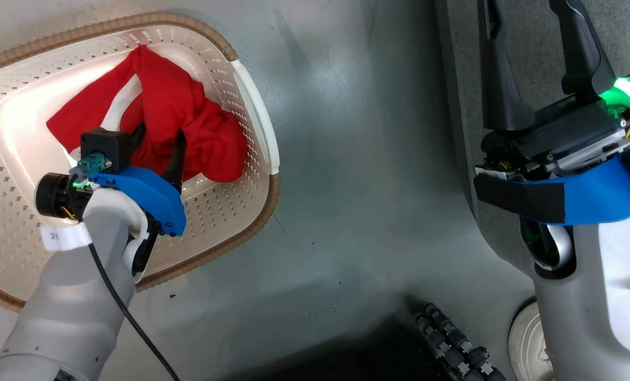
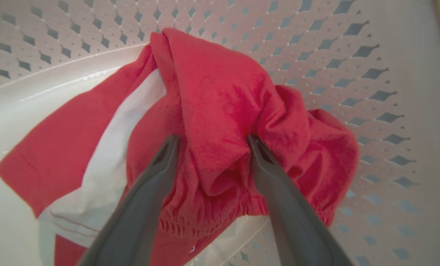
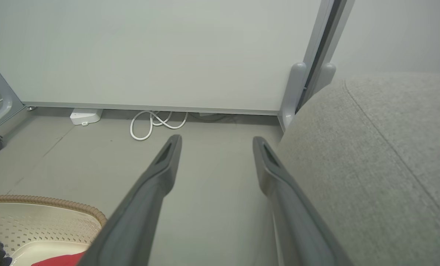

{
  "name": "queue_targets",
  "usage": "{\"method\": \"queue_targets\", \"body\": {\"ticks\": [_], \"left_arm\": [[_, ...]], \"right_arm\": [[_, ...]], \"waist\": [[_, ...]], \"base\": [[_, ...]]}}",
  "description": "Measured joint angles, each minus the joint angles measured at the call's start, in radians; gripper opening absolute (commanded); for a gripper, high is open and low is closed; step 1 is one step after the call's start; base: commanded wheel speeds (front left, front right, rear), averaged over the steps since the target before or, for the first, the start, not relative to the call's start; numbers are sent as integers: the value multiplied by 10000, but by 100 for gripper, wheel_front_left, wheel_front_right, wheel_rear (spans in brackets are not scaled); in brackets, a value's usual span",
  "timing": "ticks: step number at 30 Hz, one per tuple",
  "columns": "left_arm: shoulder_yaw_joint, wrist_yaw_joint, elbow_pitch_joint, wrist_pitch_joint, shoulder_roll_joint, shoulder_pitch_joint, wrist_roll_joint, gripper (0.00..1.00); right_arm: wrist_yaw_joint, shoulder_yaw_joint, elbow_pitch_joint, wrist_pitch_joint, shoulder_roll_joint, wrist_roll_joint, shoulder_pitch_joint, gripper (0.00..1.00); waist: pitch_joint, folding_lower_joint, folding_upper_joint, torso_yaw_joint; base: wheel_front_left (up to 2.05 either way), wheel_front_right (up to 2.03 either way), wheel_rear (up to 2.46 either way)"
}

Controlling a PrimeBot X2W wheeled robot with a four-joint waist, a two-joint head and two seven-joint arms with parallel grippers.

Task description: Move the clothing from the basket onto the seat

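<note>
1. An oval cream-white perforated plastic laundry basket (image 1: 264,209) with a brown woven-look rim sits on the grey floor (image 1: 357,159), at the left of the scene.
2. Crumpled red sports clothing (image 2: 212,92) with a broad white stripe lies inside the laundry basket, bunched toward its right wall.
3. The left end effector (image 2: 212,140) reaches down into the basket. Its two dark fingers (image 2: 157,173) are spread wide apart, tips pressed into the red cloth, with a raised fold standing between them.
4. The right end effector (image 3: 217,142) is open and empty, held above the floor just beside the large rounded grey woven-fabric seat (image 3: 371,147) at the right.
5. Far off, a white cable (image 3: 153,123) loops at the foot of a pale wall panel (image 3: 149,51).
</note>
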Motion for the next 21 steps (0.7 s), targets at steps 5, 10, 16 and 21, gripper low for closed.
{"method": "queue_targets", "body": {"ticks": [5,10,16,21], "left_arm": [[-82,2,1003,155,-282,-430,-144,100],[-240,2,1685,313,-631,-760,-199,0],[-464,0,1885,368,-757,-840,-410,0],[-750,0,1839,420,-679,-878,-612,0]], "right_arm": [[0,-38,-165,17,2,2,174,100],[0,-48,-261,86,2,21,337,100],[0,-35,-253,84,2,71,338,100],[0,-17,-211,65,2,125,320,100]], "waist": [[89,-1,0,-6],[93,-1,0,-9],[36,-2,0,-49],[-18,-2,0,-75]], "base": [[0,0,0],[0,0,0],[0,0,0],[0,0,0]]}}
